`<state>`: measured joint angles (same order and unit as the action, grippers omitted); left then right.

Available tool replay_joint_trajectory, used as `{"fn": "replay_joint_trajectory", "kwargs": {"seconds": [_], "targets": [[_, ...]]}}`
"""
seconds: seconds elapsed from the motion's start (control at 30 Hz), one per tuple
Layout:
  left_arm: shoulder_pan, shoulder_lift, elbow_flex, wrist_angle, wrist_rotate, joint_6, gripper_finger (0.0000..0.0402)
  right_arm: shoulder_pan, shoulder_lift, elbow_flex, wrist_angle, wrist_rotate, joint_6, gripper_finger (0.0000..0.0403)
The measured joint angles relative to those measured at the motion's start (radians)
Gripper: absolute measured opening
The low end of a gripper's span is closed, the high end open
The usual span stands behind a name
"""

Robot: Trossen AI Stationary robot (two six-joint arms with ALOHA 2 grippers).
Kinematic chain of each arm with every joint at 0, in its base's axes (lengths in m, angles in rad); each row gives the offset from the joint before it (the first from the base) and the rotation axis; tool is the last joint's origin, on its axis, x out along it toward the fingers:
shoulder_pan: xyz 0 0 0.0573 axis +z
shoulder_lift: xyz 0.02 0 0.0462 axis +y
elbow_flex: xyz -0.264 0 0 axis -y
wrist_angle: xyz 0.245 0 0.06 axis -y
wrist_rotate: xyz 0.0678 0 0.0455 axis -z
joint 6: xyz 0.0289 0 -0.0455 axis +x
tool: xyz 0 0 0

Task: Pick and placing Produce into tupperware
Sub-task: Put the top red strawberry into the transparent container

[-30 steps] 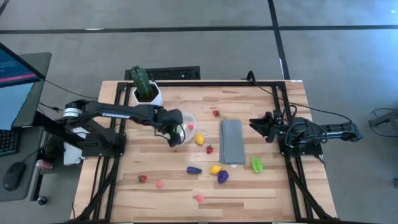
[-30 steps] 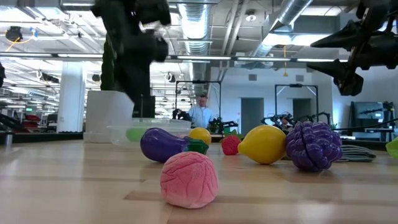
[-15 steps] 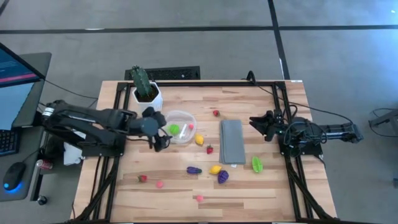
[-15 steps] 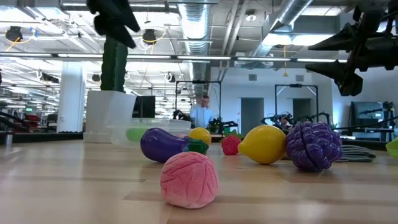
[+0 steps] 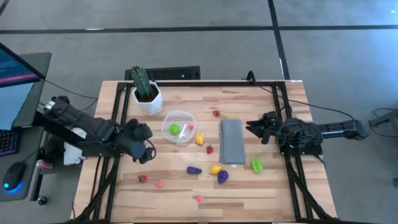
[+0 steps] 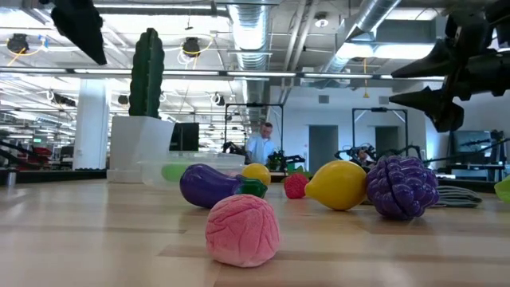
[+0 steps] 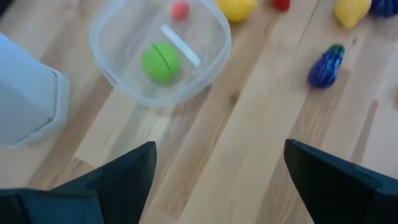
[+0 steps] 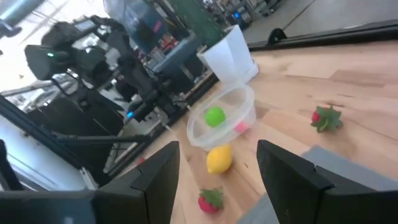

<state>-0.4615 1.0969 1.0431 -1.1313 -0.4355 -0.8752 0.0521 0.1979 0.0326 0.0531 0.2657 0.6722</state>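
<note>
The tupperware (image 5: pixel 178 126), a clear round bowl, stands left of the table's middle. A green piece (image 7: pixel 161 62) and a small red piece (image 7: pixel 180 9) lie in it. Other produce lies loose on the wood: a yellow lemon (image 5: pixel 199 139), a purple eggplant (image 5: pixel 194 170), a purple cluster (image 5: pixel 222 177), a pink piece (image 6: pixel 242 230) and several more. My left gripper (image 5: pixel 144 149) hovers open and empty above the table's left side, left of and nearer than the bowl. My right gripper (image 5: pixel 252 127) hangs open and empty above the table's right side.
A green cactus in a white pot (image 5: pixel 145 89) stands at the far left, just behind the bowl. A flat grey cloth (image 5: pixel 232 141) lies right of the middle, under my right gripper's reach. Black frame rails run along both table sides. Bare wood lies below my left gripper.
My left gripper has drawn away from above the tupperware toward the table's left and near edges, rising and swinging round as it went, its fingers still apart. The green piece stays in the bowl. My right arm has sunk a little.
</note>
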Motion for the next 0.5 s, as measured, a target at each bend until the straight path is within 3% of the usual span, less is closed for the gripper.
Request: {"fn": "replay_joint_trajectory", "kwargs": {"seconds": [0.23, 0.5], "targets": [[-0.115, 0.0, 0.0, -0.06, -0.144, -0.156, 0.0343, -0.004, 0.199, 0.113, 0.0, 0.049, -0.164, 0.0239], [-0.197, 0.0, 0.0, -0.152, -0.178, -0.379, 0.0343, -0.062, 0.498, 0.29, -0.045, 0.102, -0.371, 0.0239]]}}
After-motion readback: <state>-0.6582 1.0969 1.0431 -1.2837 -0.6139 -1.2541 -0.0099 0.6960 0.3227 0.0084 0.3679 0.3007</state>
